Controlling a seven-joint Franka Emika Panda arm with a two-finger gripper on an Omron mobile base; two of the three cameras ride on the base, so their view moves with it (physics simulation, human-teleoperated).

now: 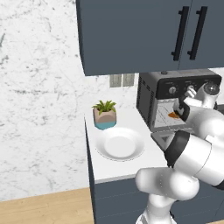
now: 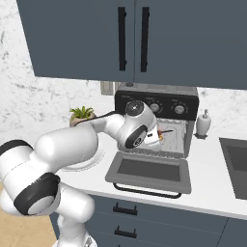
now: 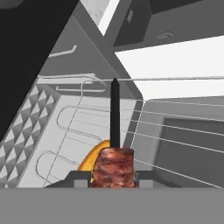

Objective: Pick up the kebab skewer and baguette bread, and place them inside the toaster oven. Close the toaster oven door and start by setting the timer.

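Observation:
My gripper (image 3: 113, 177) is shut on the kebab skewer (image 3: 113, 168). Its red-brown meat sits between the fingertips, and the dark stick points up into the toaster oven (image 2: 157, 103). From the right base view the gripper (image 2: 157, 137) is at the oven's mouth, above the dropped-open toaster oven door (image 2: 149, 170). The golden baguette bread (image 3: 92, 158) lies on the wire rack just behind and left of the meat. In the left base view it shows as an orange patch (image 1: 174, 115) inside the oven (image 1: 175, 83), beside the gripper (image 1: 181, 109).
A white plate (image 1: 120, 144) and a small potted plant (image 1: 104, 114) stand on the counter left of the oven. A soap dispenser (image 2: 204, 123) and the sink (image 2: 236, 164) are to its right. Dark upper cabinets (image 2: 130, 38) hang close above.

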